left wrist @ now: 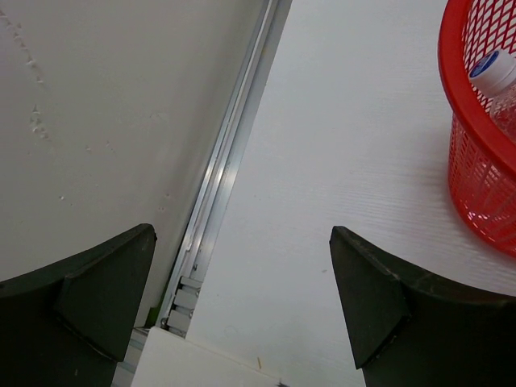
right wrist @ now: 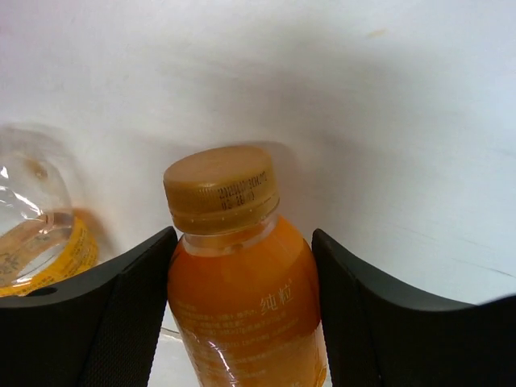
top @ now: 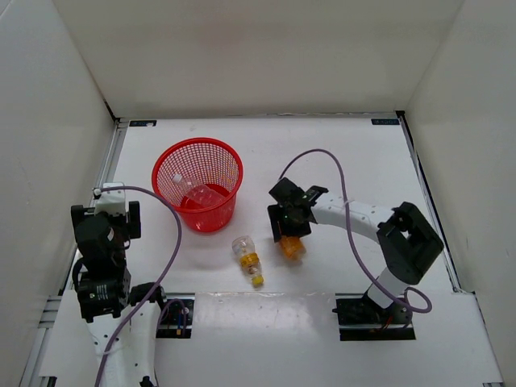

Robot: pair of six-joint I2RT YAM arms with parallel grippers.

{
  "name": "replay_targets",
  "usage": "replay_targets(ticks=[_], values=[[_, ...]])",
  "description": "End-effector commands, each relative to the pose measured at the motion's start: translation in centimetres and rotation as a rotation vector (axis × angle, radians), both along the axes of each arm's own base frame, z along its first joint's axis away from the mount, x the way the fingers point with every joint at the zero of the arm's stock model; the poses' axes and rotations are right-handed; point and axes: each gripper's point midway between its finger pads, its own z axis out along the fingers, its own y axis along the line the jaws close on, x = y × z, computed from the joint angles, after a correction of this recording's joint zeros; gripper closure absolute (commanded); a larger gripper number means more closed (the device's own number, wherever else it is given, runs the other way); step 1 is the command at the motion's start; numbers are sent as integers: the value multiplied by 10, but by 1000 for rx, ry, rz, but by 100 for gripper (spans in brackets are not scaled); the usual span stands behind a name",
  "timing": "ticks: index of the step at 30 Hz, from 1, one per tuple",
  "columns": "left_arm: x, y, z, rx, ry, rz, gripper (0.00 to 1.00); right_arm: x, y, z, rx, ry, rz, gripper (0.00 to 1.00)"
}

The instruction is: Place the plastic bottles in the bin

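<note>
Right gripper (right wrist: 242, 266): you have it closed to the width of the short orange plastic bottle with the tan cap (right wrist: 242, 298). Both fingers (right wrist: 129, 314) appear to lie against the bottle's sides.
Short orange bottle (top: 292, 247): it sits between the right gripper's (top: 287, 230) fingers, cap pointing away from the wrist. You cannot tell whether it is lifted off the white surface (top: 363, 161).
Stubby clear plastic bottle with the yellow label and cap (right wrist: 32, 242): it lies on the surface just beside the right gripper's left finger, outside the grip. From above it (top: 247, 260) lies on its side.
Left gripper (left wrist: 242, 298): yours is spread wide with nothing in it, above bare surface beside the side rail.
Round red plastic mesh bin (top: 208, 218): it stands ahead and to the right of the left gripper (left wrist: 451, 72), apart from both grippers.
Tall clear plastic bottle with the white cap (top: 193, 192): it lies tilted inside the bin, cap (left wrist: 492, 71) near the rim.
</note>
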Motion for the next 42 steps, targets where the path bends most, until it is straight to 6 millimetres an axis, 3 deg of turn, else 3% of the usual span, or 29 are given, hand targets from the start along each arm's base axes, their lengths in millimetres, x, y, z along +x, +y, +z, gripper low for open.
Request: replay_targets(ticks=[1, 2, 3, 5, 8, 9, 10, 11, 14, 15, 16, 17, 20, 21, 23, 27, 28, 30, 31, 32, 36, 37, 38, 40, 41, 42], values=[[1, 3, -9, 9, 34, 14, 0, 48, 0, 76, 33, -246, -36, 67], [0, 5, -8, 12, 35, 23, 0, 70, 13, 125, 104, -366, -44, 67], [1, 5, -13, 10, 45, 23, 0, 83, 17, 152, 134, -439, -72, 69], [1, 5, -13, 1, 41, 26, 0, 115, 32, 224, 258, -648, -111, 72], [4, 2, -19, -9, 58, 7, 0, 135, 67, 303, 472, -889, -86, 72], [4, 2, -19, -9, 58, 7, 0, 138, 84, 306, 491, -920, -28, 70], [4, 2, -19, -9, 58, 7, 0, 139, 100, 337, 565, -965, 8, 69], [4, 2, -19, -9, 58, 7, 0, 143, 130, 326, 580, -932, 80, 67], [3, 2, -25, -12, 78, 7, 0, 158, 178, 343, 574, -922, 152, 65], [3, 3, -29, -10, 87, 17, 0, 154, 194, 342, 589, -898, 191, 63], [2, 3, -31, -12, 96, 17, 0, 156, 203, 339, 589, -879, 209, 61], [2, 3, -31, -12, 96, 17, 0, 160, 216, 331, 582, -849, 232, 51], [-1, 3, -35, -14, 107, 17, 0, 151, 232, 312, 597, -790, 297, 33], [0, 3, -39, -15, 116, 17, 0, 147, 230, 304, 589, -769, 309, 15], [-2, 3, -41, -17, 125, 17, 0, 141, 223, 311, 593, -773, 308, 3], [-1, 1, -45, -21, 134, 8, 0, 125, 210, 345, 623, -837, 350, 0], [0, -1, -45, -26, 133, -3, 0, 114, 205, 362, 638, -866, 370, 0], [2, -3, -47, -31, 141, -15, 0, 101, 198, 371, 624, -896, 382, 0], [4, -4, -49, -36, 150, -23, 0, 87, 190, 387, 633, -931, 401, 0], [4, -4, -49, -36, 150, -23, 0, 79, 186, 386, 631, -922, 411, 0], [4, -4, -49, -36, 150, -23, 0, 52, 151, 342, 518, -802, 406, 0], [4, -4, -49, -36, 150, -23, 0, 40, 142, 299, 432, -715, 423, 0], [4, -5, -49, -40, 149, -32, 0, 34, 134, 283, 403, -681, 401, 0], [4, -6, -53, -49, 155, -28, 0, 14, 118, 271, 380, -661, 398, 0], [5, -7, -53, -53, 154, -38, 0, 5, 111, 244, 336, -620, 421, 0], [5, -7, -53, -53, 154, -38, 0, -3, 107, 235, 329, -600, 428, 0]])
